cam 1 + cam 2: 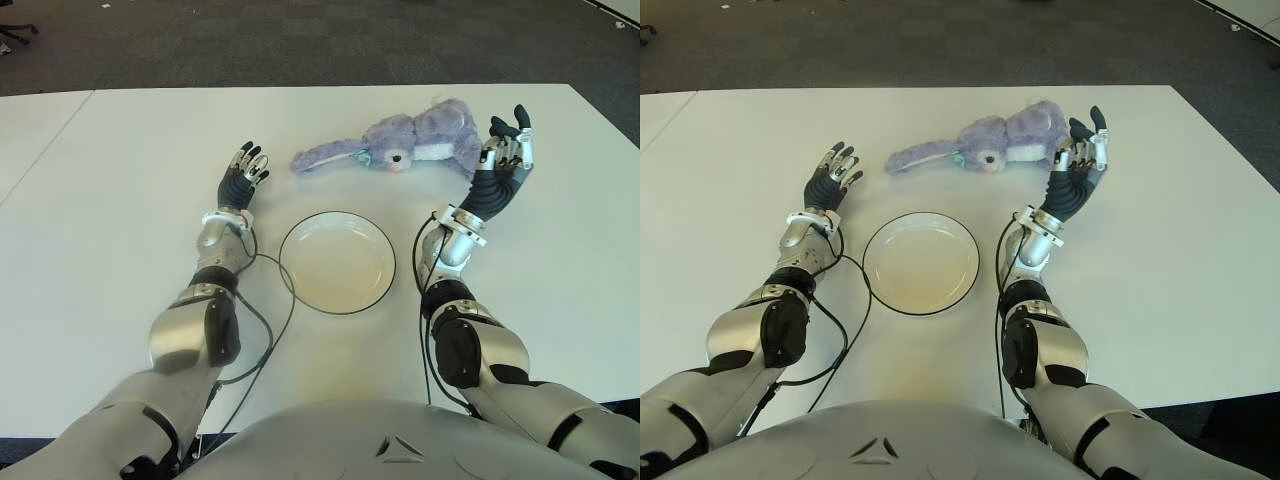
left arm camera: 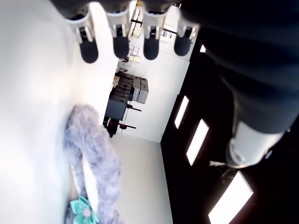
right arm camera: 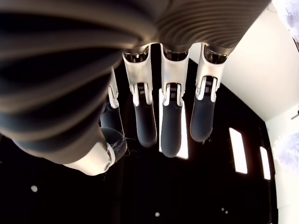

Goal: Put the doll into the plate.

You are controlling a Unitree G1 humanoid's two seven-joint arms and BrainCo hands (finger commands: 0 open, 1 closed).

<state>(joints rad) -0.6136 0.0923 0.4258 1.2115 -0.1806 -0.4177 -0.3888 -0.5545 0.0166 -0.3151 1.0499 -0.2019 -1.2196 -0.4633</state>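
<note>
Your doll (image 1: 400,146) lies on the counter (image 1: 120,180) beyond the plate (image 1: 337,262), toward the far edge. Right hand (image 1: 503,152) just beside it, fingers (image 3: 170,126) released, holding nothing. Left hand (image 1: 241,178) released, apart from it.

White table on a dark carpeted floor

The white table (image 1: 120,180) fills most of the eye views, a seam running across its left corner. Beyond its far edge lies dark grey carpet (image 1: 300,40). The wrist views show rectangular ceiling lights (image 2: 196,140) against a dark ceiling.
</note>
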